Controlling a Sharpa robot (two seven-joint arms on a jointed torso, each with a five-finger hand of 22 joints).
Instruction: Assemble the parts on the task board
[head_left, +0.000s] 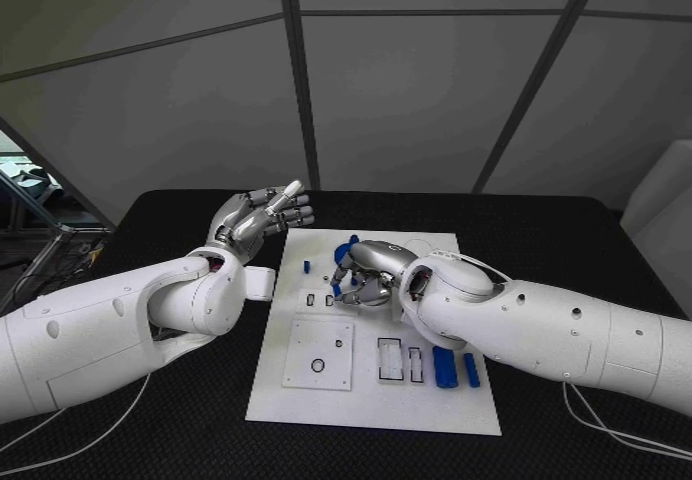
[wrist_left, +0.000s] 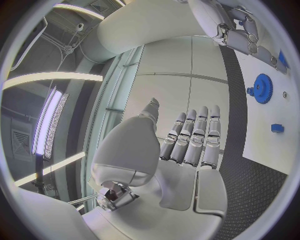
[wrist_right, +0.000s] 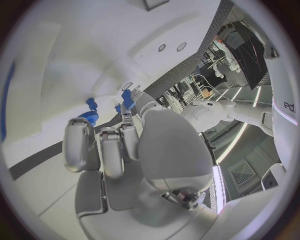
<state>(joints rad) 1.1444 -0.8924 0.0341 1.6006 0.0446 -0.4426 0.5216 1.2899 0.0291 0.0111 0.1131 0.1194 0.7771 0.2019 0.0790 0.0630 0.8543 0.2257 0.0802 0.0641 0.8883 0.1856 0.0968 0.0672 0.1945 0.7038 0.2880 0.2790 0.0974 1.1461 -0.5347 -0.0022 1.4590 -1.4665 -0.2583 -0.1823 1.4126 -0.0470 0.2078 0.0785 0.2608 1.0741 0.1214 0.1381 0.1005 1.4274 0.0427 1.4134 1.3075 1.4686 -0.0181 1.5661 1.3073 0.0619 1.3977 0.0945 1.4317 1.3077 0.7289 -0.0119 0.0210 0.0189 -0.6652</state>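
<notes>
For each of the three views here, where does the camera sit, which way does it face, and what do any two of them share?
Head view: from the robot's head, looking down on the black table and white task board; both arms enter, left robot hand raised open, right robot hand over the board.
Left wrist view: behind the left robot hand, facing along its straight fingers; board edge beside it.
Right wrist view: behind the right robot hand, facing the board; a small blue part at its fingertips.
Shared: the blue gear appears in head and left wrist views.

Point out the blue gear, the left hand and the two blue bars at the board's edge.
blue gear (wrist_left: 263, 88): left wrist view, on its toothed face.
left hand (head_left: 263, 219): head view, on the raised palm.
two blue bars (head_left: 444, 366): head view, on the middle of the left bar.
</notes>
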